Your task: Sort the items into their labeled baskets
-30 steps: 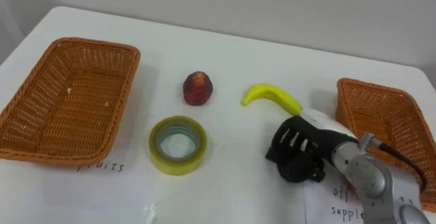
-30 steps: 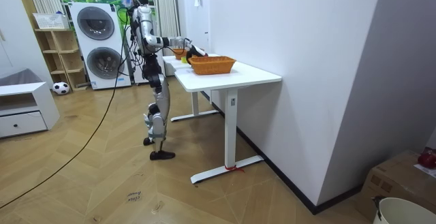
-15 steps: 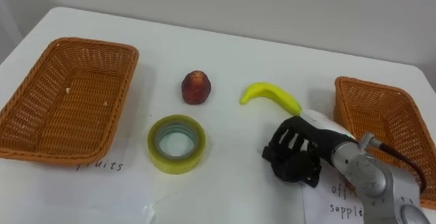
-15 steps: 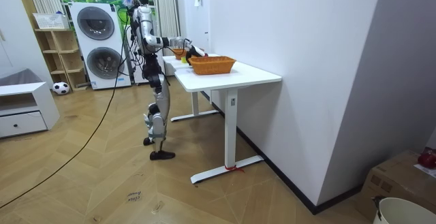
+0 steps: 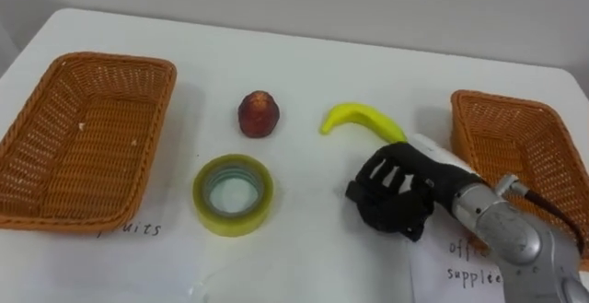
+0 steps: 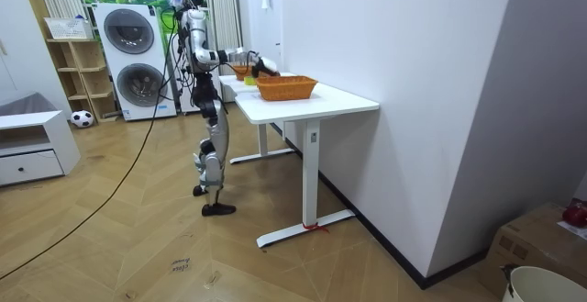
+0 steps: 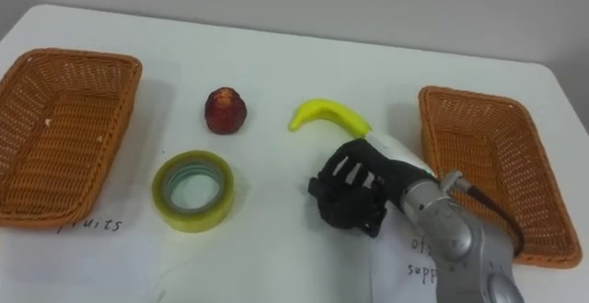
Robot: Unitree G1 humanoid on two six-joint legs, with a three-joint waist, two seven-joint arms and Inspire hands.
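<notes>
A red fruit point(image 5: 259, 114) and a yellow banana point(image 5: 363, 119) lie side by side at the middle of the white table point(image 5: 304, 54). A roll of yellowish tape point(image 5: 233, 193) lies flat in front of the red fruit. An empty wicker basket point(image 5: 92, 64) stands at the left, above a paper label reading fruits. A second empty wicker basket point(image 5: 497, 100) stands at the right, by an office supplies label point(image 5: 469, 262). My right hand point(image 5: 391, 197) hovers just in front of the banana with its fingers curled down, and it most likely holds something small hidden in them.
In the room view I stand at the long side of the white table point(image 6: 339, 100), one arm reaching over it beside a wicker basket point(image 6: 285, 86). Washing machines point(image 6: 128, 54) stand behind me. The table's near middle, between tape and hand, is bare.
My right hand has moved a little to the left and up, closer to the banana's near side. The whole picture shifted slightly; the fruit, tape and baskets stay put.
</notes>
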